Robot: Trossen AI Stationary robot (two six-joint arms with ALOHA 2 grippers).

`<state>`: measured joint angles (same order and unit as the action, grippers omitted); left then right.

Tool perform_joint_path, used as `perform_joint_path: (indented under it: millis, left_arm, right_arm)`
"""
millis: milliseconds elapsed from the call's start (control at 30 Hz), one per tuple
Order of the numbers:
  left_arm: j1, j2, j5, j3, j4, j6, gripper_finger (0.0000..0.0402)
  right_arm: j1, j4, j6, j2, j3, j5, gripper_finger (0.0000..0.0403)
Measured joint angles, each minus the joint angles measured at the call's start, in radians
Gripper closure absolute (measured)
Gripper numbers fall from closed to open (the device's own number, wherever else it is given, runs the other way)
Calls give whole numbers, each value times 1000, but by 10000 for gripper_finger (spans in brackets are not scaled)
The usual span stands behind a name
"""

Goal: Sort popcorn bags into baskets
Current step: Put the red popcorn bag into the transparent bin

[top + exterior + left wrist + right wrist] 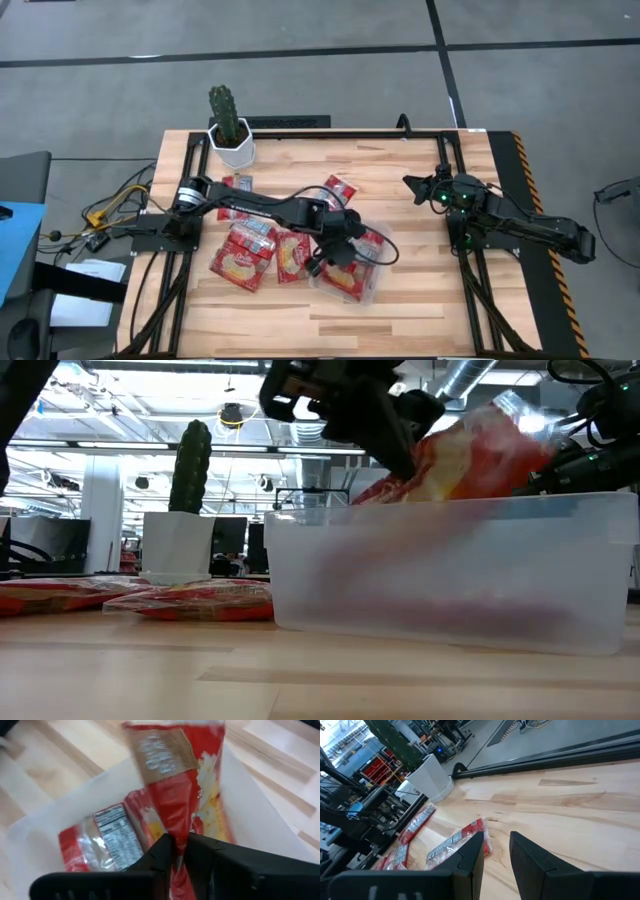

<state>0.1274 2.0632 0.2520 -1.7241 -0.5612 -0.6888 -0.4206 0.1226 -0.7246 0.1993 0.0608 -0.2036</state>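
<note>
Four or so loose popcorn bags (248, 260) flat on the table (420, 300) at the left, near the cactus pot (232, 148), waiting their turn. Left where they lie, apparently, because only one arm is picking.

Moving right: left gripper (335, 245) out over the clear basket (450, 570), fingers pinched tight on the seam of the held bag (175, 795), nothing but foil between them. Hangs tilted, lower end inside the walls, upper end poking above the rim. Gripped by the edge, presumably, so as to dangle free and slide in without the fingers fouling the plastic. One packet (100, 837) down on the basket floor, label side up. Looks like the release stage: just needs the fingers parted. Some risk of the bag propping against the wall instead of lying flat.

Far right: right gripper (496, 851) raised near the table's edge, well apart from the basket, fingers a little apart, gripping nothing. Kept out of the left arm's way, by the look of it.
</note>
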Motion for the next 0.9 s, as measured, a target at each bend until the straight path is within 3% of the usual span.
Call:
perform_joint_path:
  millis: [367, 533, 900]
  left_arm:
    - [29, 2, -73, 0, 7, -50, 319]
    - [31, 2, -140, -55, -9, 100, 291]
    - [-38, -1, -202, -401, -264, 470, 250]
  right_arm:
    - [0, 0, 0, 0, 0, 0, 284]
    - [0, 0, 0, 0, 0, 0, 284]
    - [0, -3, 0, 0, -1, -2, 284]
